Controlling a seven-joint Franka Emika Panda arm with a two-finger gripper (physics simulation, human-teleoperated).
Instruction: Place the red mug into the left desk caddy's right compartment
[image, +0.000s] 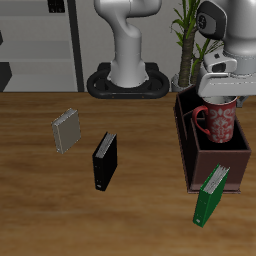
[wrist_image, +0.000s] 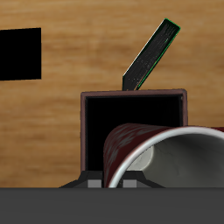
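The red mug (image: 215, 122) with pale speckles hangs in my gripper (image: 220, 98), which is shut on its rim. It is held over the left desk caddy (image: 187, 150), a dark brown open box, with its lower part at about the height of the walls. The squarish right compartment (image: 222, 162) lies at the caddy's end nearer the table's front edge, just below the mug. In the wrist view the mug (wrist_image: 166, 157) and its white inside are close up, beside the dark compartment (wrist_image: 122, 122) inside the caddy's wall (wrist_image: 131, 94). My gripper (wrist_image: 112, 184) barely shows.
A green book (image: 212, 193) leans at the caddy's front end and shows in the wrist view (wrist_image: 150, 54). A black book (image: 105, 160) stands mid-table, out of the wrist view (wrist_image: 19, 54). A grey book (image: 66, 130) lies beyond it. A potted plant (image: 185, 40) stands behind the caddy.
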